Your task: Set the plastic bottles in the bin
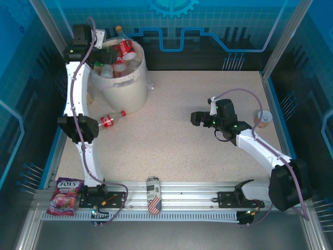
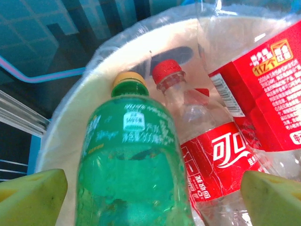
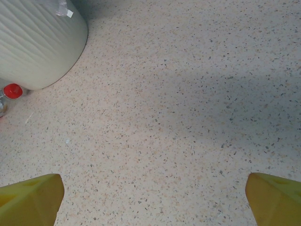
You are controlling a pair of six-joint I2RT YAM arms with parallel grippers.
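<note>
The bin (image 1: 125, 96) stands at the back left, lined with a clear bag and holding several plastic bottles. My left gripper (image 1: 98, 52) hangs over its rim, open. In the left wrist view the green bottle (image 2: 131, 174) lies between the wide-apart fingers (image 2: 33, 197) without touching them, next to a red-capped, red-labelled bottle (image 2: 221, 155) and another red label (image 2: 268, 94), against the bin's inner wall (image 2: 70, 136). One red-capped bottle (image 1: 112, 120) lies on the table in front of the bin; its cap (image 3: 12, 91) shows beside the bin wall (image 3: 37, 42). My right gripper (image 1: 195, 119) (image 3: 153, 188) hovers open above bare table.
A patterned can (image 1: 153, 195) and a purple candy bag (image 1: 65, 195) lie on the near rail. A small paper cup (image 1: 264, 117) stands at the right edge. Blue walls and posts enclose the speckled tabletop (image 1: 182, 146).
</note>
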